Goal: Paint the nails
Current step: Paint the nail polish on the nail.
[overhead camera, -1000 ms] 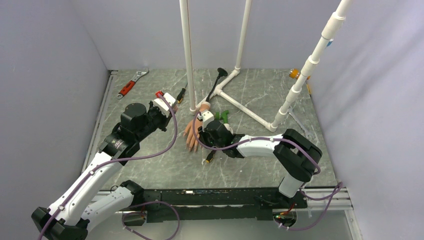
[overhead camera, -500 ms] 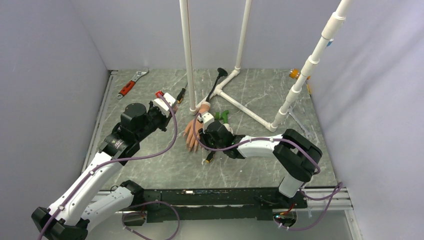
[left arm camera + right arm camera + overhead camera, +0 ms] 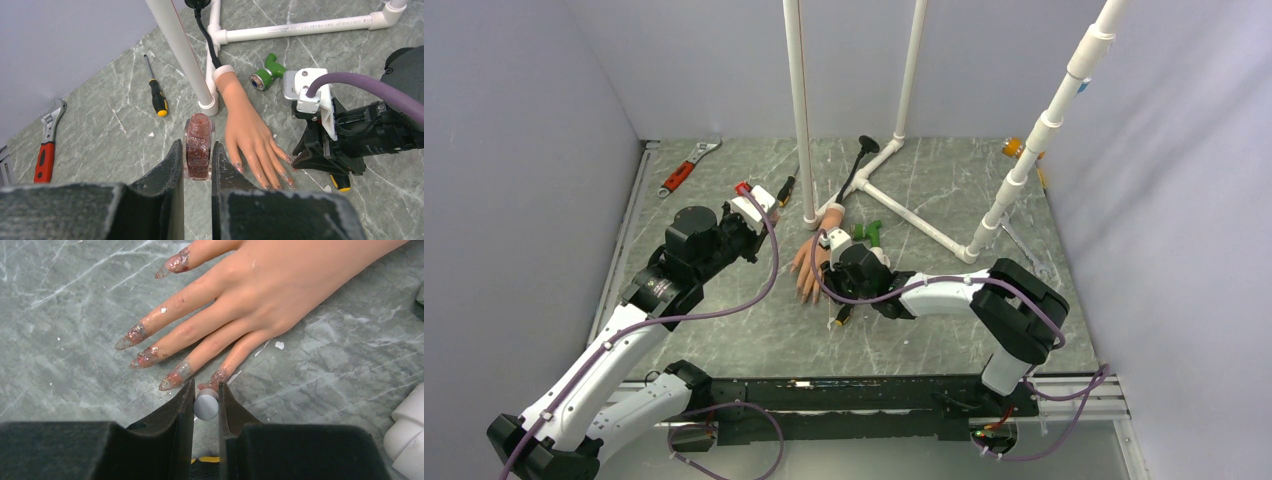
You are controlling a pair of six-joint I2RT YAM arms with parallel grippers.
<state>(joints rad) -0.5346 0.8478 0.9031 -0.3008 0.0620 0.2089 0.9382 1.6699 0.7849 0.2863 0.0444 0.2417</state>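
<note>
My right arm point(image 3: 944, 290) stretched low, right claw point(image 3: 205, 390) pinching a smooth grey round cap point(image 3: 206, 407) beside the little finger point(image 3: 240, 357), nails point(image 3: 135, 333) long, pointed, glitter-smeared, on the rubber hand point(image 3: 280, 280) flat on marbled worktop point(image 3: 60, 380), left claw point(image 3: 197, 147) clamping a glittery bottle point(image 3: 199, 131).

I count one rubber hand point(image 3: 245, 125) with five nails point(image 3: 131, 335), one polish bottle point(image 3: 198, 145), one grey cap point(image 3: 206, 406), two screwdrivers point(image 3: 159, 97), one red-handled wrench point(image 3: 46, 145) near the far left corner, one green nozzle point(image 3: 267, 70) and three upright white pipes point(image 3: 798, 110).
</note>
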